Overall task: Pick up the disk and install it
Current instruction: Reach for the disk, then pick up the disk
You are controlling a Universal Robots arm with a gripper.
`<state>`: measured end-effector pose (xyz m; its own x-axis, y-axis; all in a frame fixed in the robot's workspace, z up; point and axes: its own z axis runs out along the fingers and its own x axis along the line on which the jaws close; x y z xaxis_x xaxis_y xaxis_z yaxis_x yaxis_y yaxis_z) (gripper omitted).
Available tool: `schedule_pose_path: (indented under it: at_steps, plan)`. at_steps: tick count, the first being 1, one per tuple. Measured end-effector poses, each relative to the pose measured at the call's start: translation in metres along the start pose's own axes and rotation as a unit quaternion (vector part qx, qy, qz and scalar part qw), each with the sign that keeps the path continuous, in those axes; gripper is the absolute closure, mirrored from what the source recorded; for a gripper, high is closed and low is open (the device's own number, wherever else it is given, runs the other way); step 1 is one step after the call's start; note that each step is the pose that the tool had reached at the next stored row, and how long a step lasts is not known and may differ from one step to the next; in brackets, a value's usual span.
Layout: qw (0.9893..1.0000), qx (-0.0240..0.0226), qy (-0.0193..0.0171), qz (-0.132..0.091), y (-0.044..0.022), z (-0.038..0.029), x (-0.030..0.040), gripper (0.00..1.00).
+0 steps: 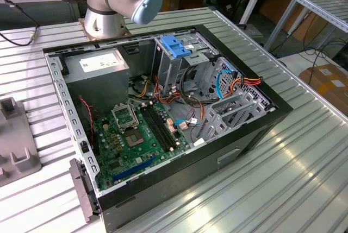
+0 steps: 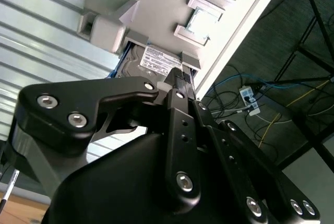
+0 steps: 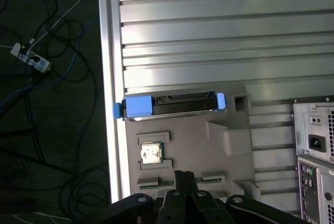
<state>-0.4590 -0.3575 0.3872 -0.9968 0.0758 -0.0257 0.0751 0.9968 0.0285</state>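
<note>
Claw (image 3: 185,175) over grey holder tray (image 3: 229,140). 2 fingers pressed together, nothing gripped. Disk (image 3: 177,101) seated in tray slot, blue rails at both ends, just beside bench (image 3: 209,36) edge, close to claw, no contact evident.

Risks, judged:
- Descent with fingers together would ram disk casing.
- Off-centre grip on slick rails could tip disk over bench edge to floor.
- In open computer case (image 1: 163,195), loose cables (image 1: 244,83) near drive bay (image 1: 231,113) could snag disk.

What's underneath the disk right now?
The disk lies on a grey fixture plate, which sits on the ribbed metal table. The plate's surface directly beneath the disk is covered, so any recess or supports there cannot be seen.
</note>
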Motion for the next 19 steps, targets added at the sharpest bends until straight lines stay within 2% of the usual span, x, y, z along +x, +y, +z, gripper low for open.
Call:
schedule_pose_path:
  at_steps: [19]
  plan:
    - [1.0000, 0.0007, 0.0000, -0.005, 0.0008, 0.0012, 0.0001, 0.90]
